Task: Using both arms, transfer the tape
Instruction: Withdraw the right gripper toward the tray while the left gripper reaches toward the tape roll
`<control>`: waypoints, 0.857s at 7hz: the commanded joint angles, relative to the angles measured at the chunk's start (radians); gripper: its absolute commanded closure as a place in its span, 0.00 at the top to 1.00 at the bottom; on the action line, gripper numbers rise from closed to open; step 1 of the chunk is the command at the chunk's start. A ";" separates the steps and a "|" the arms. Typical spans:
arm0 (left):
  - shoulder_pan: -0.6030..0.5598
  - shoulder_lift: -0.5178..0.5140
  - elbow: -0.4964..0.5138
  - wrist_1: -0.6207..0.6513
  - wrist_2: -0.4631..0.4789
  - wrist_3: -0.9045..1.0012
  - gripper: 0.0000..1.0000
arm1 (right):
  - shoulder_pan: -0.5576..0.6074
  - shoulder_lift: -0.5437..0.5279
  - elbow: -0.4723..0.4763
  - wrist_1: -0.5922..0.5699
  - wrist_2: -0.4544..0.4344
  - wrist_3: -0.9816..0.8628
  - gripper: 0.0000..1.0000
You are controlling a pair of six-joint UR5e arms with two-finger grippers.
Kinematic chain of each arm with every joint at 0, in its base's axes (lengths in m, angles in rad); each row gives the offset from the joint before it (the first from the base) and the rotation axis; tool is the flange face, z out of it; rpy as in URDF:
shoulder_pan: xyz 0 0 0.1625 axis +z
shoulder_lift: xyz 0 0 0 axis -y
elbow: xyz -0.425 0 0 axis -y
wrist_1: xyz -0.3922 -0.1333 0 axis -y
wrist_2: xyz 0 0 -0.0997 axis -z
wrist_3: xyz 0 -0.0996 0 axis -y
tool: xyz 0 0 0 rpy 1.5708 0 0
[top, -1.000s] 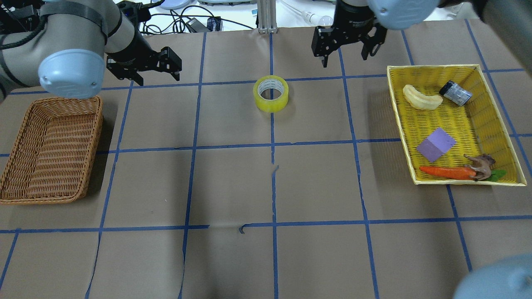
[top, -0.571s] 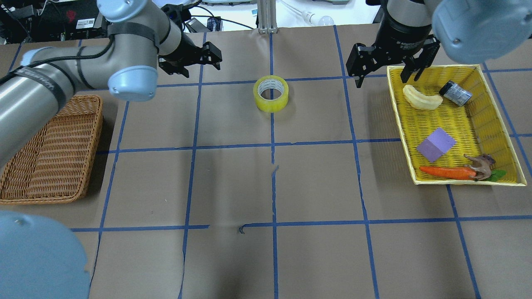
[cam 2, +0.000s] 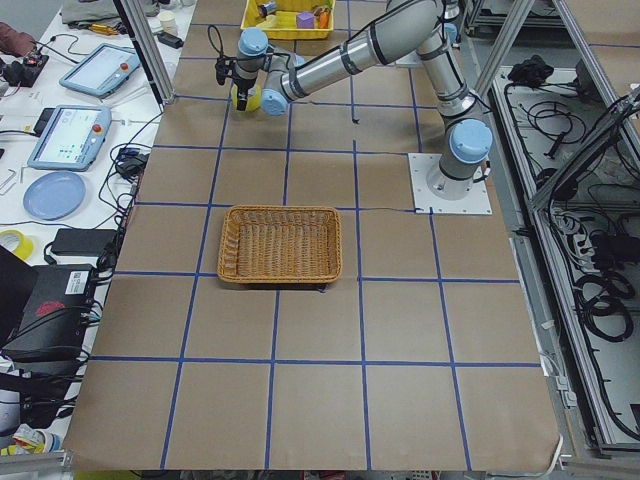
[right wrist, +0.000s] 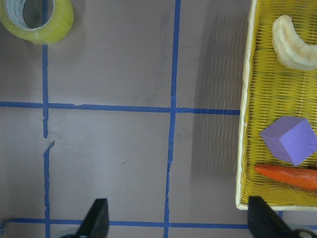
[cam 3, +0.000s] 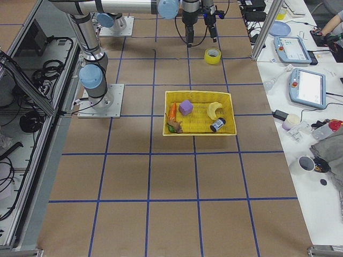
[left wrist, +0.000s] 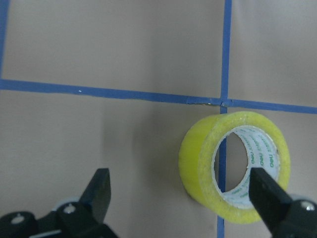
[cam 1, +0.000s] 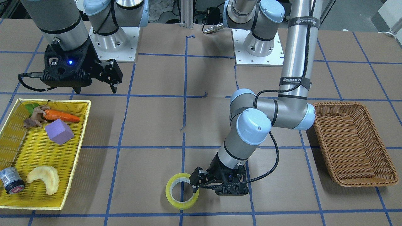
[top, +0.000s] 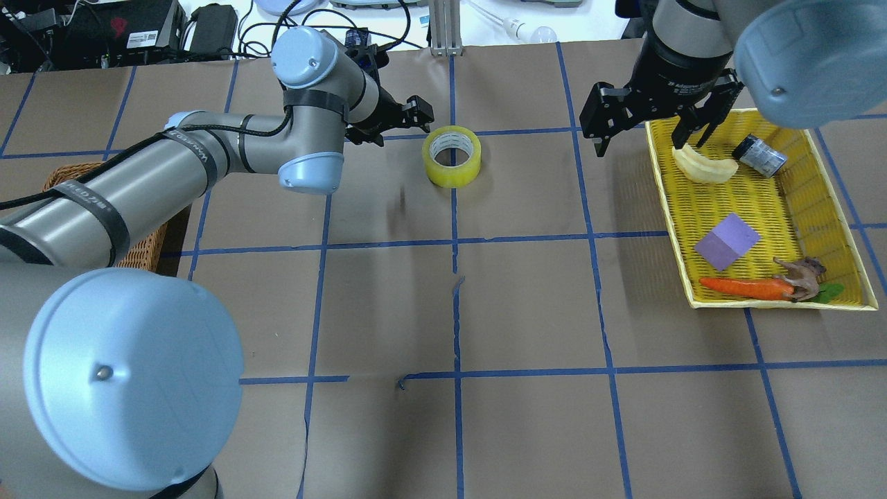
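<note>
The tape (top: 452, 156), a yellow roll with a whitish core, lies flat on a blue grid line at the table's far middle. It also shows in the front-facing view (cam 1: 182, 191) and the left wrist view (left wrist: 233, 163). My left gripper (top: 398, 125) is open and low, just left of the roll. In the left wrist view its right finger (left wrist: 267, 191) overlaps the roll's near edge, and the left finger (left wrist: 99, 191) stands well clear. My right gripper (top: 648, 135) is open and empty, held high over the left rim of the yellow tray (top: 667, 208). The tape shows at the corner of its wrist view (right wrist: 37, 20).
The yellow tray holds a pale banana shape (top: 703, 166), a grey-black cylinder (top: 759, 154), a purple block (top: 726, 240), a carrot (top: 745, 287) and a brown toy (top: 802, 274). A wicker basket (cam 1: 351, 144) stands on my left side, partly under the left arm.
The left arm has swung right from above the basket and lowered its open gripper beside the tape. The right gripper has moved right to the tray's rim.
</note>
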 commanded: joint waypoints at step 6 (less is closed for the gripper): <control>-0.063 -0.103 0.047 0.007 0.010 -0.040 0.00 | 0.000 0.004 -0.002 -0.006 -0.001 0.000 1.00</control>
